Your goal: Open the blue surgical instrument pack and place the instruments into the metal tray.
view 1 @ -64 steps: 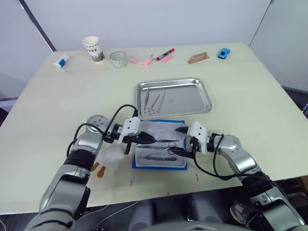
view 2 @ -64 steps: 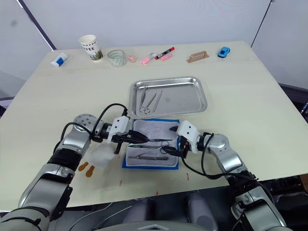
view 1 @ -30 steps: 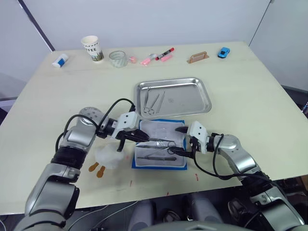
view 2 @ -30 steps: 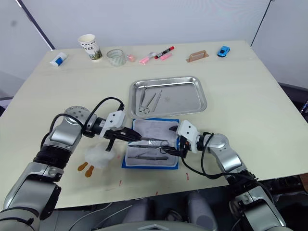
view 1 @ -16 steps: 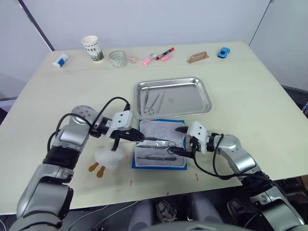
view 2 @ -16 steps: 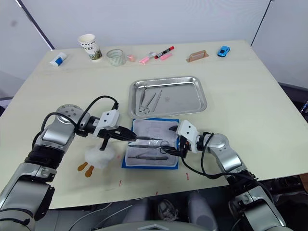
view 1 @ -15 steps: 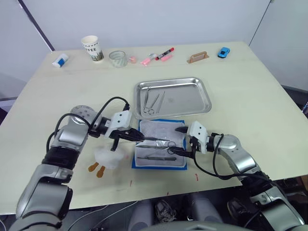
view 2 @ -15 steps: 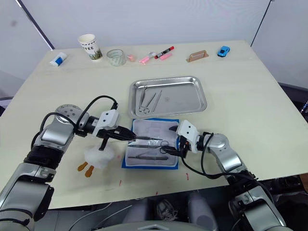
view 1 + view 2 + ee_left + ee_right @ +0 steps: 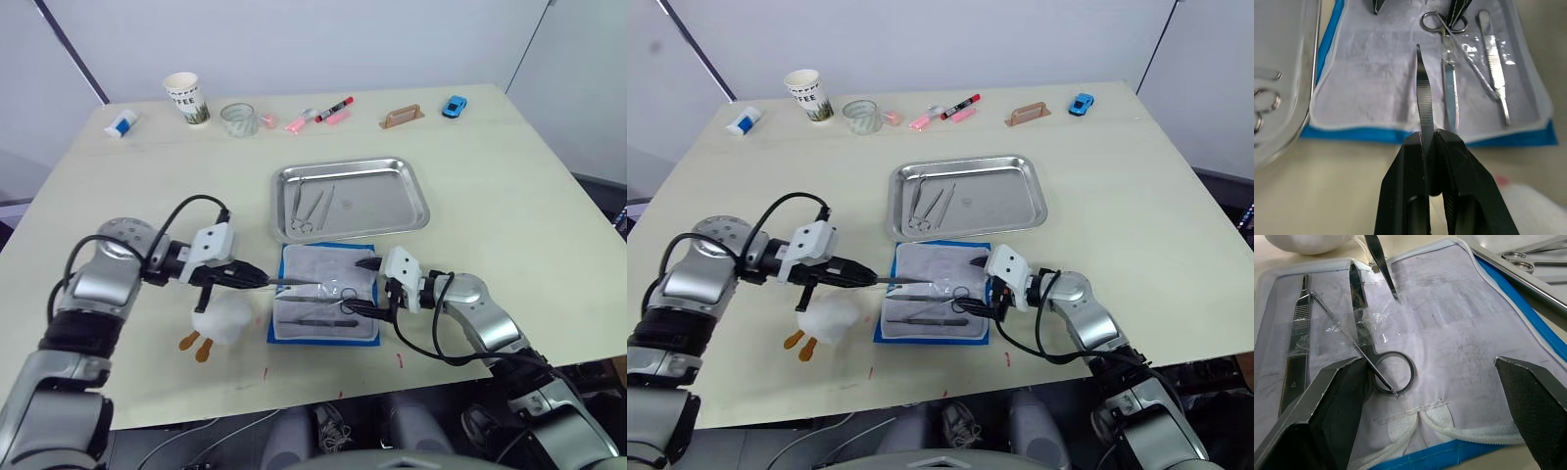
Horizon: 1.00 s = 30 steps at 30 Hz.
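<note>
The blue surgical instrument pack lies open on the table just in front of the metal tray, pale lining up. Ring-handled scissors and a flat slim tool still rest on the lining under clear film. My left gripper is shut on silver tweezers, whose tip hangs over the pack's left half. At the pack's right edge my right gripper stands open, one finger on either side of the scissors' ring. Three instruments lie in the tray's left part.
A white plush toy sits left of the pack, under my left forearm. Along the table's far edge stand a paper cup, a glass, markers, a wooden piece and a blue toy car.
My left gripper has drawn back to the left with the tweezers, sliding them out across the pack's lining. The right gripper has stayed in place.
</note>
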### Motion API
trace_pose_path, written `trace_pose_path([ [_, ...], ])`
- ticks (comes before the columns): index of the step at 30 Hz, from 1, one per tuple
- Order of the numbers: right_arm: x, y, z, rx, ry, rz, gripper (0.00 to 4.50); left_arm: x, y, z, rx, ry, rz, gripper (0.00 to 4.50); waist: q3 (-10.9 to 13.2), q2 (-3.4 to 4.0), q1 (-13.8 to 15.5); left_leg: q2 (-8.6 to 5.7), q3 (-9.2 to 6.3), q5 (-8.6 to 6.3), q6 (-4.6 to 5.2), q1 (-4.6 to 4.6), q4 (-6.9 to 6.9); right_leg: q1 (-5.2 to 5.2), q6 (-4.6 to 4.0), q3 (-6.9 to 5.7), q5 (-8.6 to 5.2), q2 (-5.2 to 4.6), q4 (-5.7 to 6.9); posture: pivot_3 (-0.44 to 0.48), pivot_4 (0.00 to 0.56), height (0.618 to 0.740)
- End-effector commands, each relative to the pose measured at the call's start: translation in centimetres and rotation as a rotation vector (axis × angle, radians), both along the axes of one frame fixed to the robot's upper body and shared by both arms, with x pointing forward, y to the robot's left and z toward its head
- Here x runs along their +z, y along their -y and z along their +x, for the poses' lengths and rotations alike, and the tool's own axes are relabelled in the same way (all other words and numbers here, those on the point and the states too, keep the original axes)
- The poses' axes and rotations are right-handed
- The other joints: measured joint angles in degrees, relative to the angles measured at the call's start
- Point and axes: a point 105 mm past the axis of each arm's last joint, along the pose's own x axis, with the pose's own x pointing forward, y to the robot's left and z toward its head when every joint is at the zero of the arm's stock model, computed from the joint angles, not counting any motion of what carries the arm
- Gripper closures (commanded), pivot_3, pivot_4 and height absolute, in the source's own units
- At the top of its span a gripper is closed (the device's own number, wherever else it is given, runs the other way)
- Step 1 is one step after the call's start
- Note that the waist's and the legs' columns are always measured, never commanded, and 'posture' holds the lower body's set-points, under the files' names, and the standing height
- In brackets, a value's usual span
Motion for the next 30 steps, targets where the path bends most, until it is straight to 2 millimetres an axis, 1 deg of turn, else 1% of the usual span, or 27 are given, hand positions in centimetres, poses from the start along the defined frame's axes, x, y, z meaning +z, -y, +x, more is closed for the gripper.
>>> trace_pose_path([
  [1,-7.6,2.3,-2.1,-0.052,-0.210,-0.238,0.00,2.3,-0.5,-0.6,-0.025,0.051,-0.018,4.44,0.0,0.02,0.0,0.02,-0.01,0.00,0.00,0.00,0.00,0.00,-0.01,-0.01,-0.01,0.00,0.00,0.000,0.150,0.740],
  [5,-7.7,2.3,-2.1,-0.047,-0.209,-0.239,0.00,2.9,-0.9,-1.1,0.003,0.045,-0.048,4.44,0.0,0.02,0.0,0.02,0.06,0.00,0.00,0.01,0.00,0.01,-0.02,-0.01,-0.01,-0.01,0.00,0.000,0.150,0.740],
  [11,-7.7,2.3,-2.1,-0.040,-0.210,-0.240,0.00,2.8,-1.6,-1.4,0.038,0.056,-0.038,4.44,0.0,0.06,0.0,0.06,0.10,0.00,0.00,0.02,0.00,0.00,-0.03,0.00,-0.02,0.00,0.00,0.000,0.150,0.740],
  [14,-7.7,2.3,-2.1,-0.037,-0.210,-0.240,0.00,3.1,-1.1,-1.0,0.069,0.080,-0.071,4.44,0.0,0.01,0.0,0.09,0.10,0.00,0.00,0.01,0.00,0.00,-0.04,-0.01,-0.02,-0.01,0.00,0.000,0.150,0.740],
  [20,-7.7,2.2,-2.1,-0.034,-0.209,-0.240,0.00,4.5,2.2,0.2,0.186,0.106,-0.255,4.44,0.0,-0.01,0.0,0.12,0.16,0.00,0.00,0.01,0.00,0.02,-0.03,0.03,-0.02,-0.02,0.00,0.000,0.150,0.740],
  [23,-7.8,2.2,-2.1,-0.036,-0.209,-0.241,0.00,5.8,4.1,1.5,0.286,0.118,-0.373,4.44,-0.1,-0.09,0.0,0.19,0.21,0.00,0.00,0.00,0.01,0.06,-0.02,0.08,-0.02,-0.03,0.01,0.000,0.150,0.740],
  [28,-7.8,2.3,-2.1,-0.036,-0.207,-0.245,0.00,6.6,6.4,3.0,0.441,0.107,-0.479,4.44,-0.1,-0.22,0.0,0.44,0.39,0.00,0.00,0.03,0.04,0.12,-0.02,0.07,-0.01,-0.01,0.01,0.000,0.150,0.740],
  [30,-7.8,2.3,-2.1,-0.036,-0.206,-0.245,0.00,6.7,7.4,4.3,0.540,0.149,-0.497,4.44,-0.1,-0.17,-0.1,0.46,0.40,0.00,-0.01,0.06,0.03,0.14,-0.02,0.08,-0.01,0.00,0.01,0.000,0.150,0.740],
])
